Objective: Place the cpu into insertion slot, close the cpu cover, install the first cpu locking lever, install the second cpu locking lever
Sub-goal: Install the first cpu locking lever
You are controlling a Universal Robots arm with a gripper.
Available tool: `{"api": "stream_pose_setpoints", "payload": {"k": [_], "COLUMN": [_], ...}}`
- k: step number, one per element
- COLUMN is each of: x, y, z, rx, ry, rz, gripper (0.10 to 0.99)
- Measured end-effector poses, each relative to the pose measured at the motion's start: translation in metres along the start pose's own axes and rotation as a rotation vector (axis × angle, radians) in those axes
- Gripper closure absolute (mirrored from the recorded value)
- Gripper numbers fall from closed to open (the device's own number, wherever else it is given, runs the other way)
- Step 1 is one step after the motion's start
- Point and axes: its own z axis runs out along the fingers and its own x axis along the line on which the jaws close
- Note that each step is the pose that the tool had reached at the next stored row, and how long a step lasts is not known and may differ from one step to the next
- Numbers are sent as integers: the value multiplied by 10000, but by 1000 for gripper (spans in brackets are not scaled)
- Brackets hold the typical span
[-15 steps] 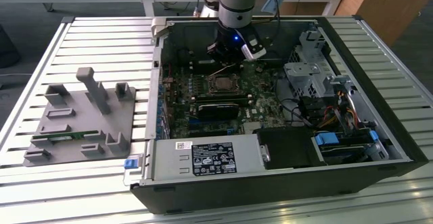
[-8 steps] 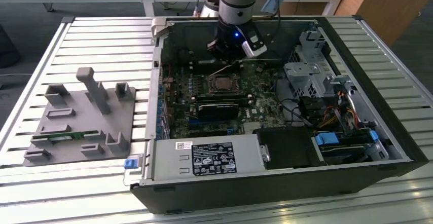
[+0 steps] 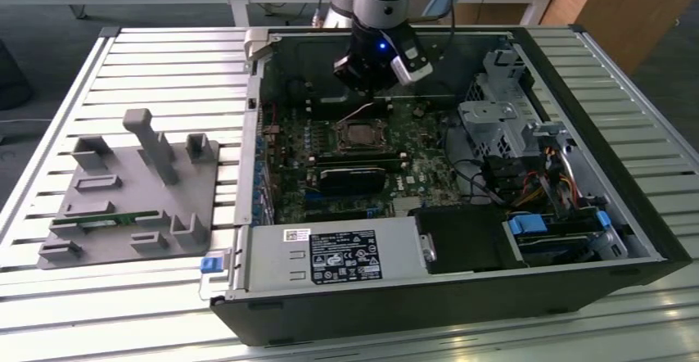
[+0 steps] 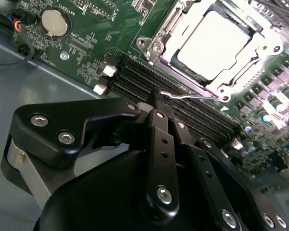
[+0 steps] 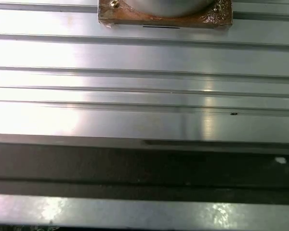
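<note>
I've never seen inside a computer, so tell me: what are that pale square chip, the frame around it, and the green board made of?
The chip looks topped with matte, pale silvery metal that reflects softly. The frame seems to be bright, polished metal with sharp glints on its edges. The green board looks like lacquered circuit board, probably a glossy coated laminate, dotted with small soldered parts.

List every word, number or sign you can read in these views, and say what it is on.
Power supply stickers: print too small to read.
Green circuit board markings, second wrist view: blurred, mostly unreadable.
cpu top: washed out by glare, no text legible.
"BATTERY" can be quoted from the green board.
</note>
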Motion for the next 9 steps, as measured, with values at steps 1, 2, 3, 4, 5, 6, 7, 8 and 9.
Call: {"api": "stream_pose_setpoints", "payload": {"k": [1,2,3,4,5,6,7,8,9], "x": [3,7,12,14,15,15,16,16,18], "y": [2,2,3,3,3,3,2,2,1], "z": [-11,-17,-17,-17,-17,-18,-16,-14,-12], "rx": [-1,-1,-2,-3,-3,-2,-1,-2,-15], "ry": [0,0,-1,-2,-2,0,0,0,0], "rz": [0,-1,-1,0,0,-1,-1,-1,0], "gripper": [980,980,980,980,980,980,980,980,980]}}
